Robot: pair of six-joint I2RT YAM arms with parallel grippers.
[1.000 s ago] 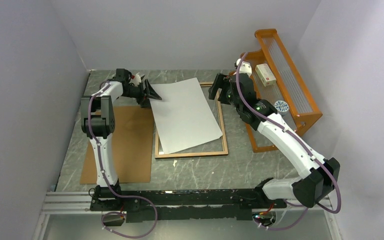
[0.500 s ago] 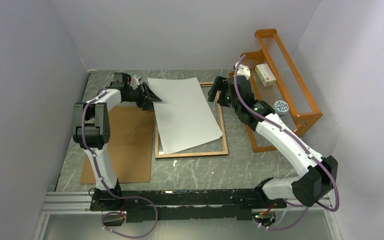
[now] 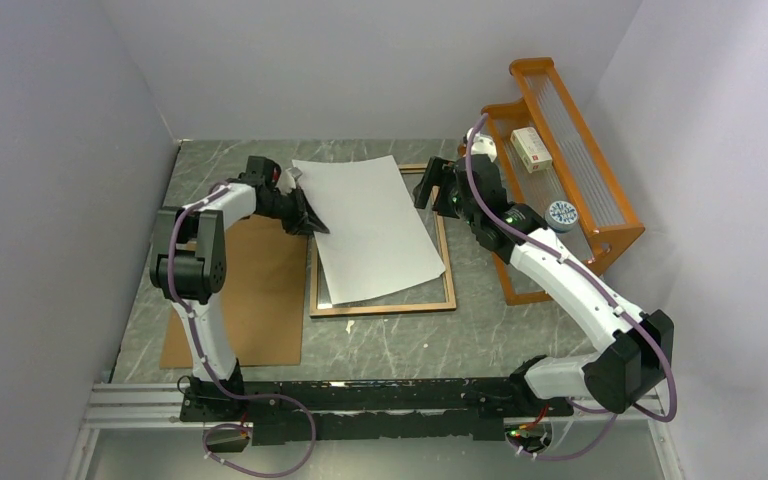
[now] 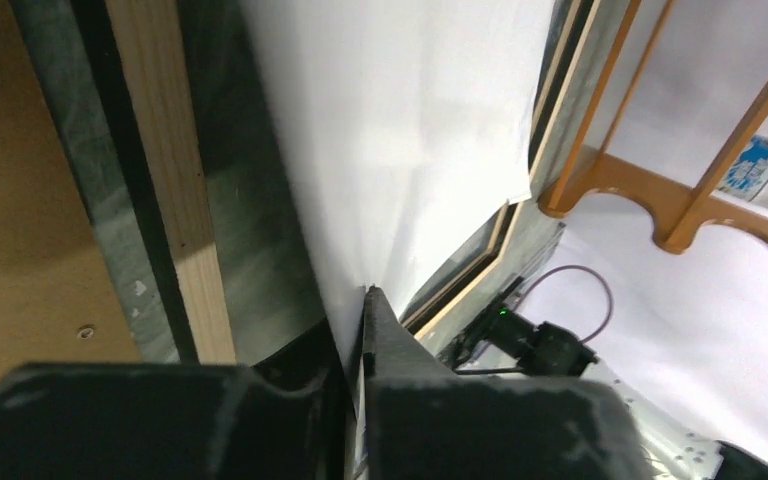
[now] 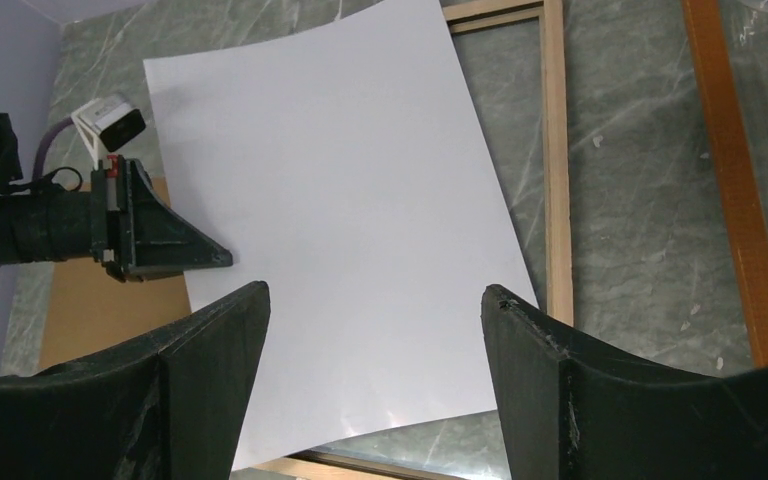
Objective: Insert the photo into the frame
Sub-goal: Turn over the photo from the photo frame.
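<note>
On our gray table (image 3: 390,340) the photo (image 3: 370,225) rests white side up, crooked over the frame (image 3: 385,308). Our left gripper (image 3: 313,223) pinches its edge; our right gripper (image 3: 428,190) is wide open, empty

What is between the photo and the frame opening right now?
Nothing visible. The photo, pinched at its left edge by the left claw, lies skewed over the frame, whose visible pane looks bare. The right claw hovers open near the frame's far right side, not under the sheet.

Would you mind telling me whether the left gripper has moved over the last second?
Yes. The left gripper, shut on the photo, has slid along the left side of the frame toward its near corner.
</note>
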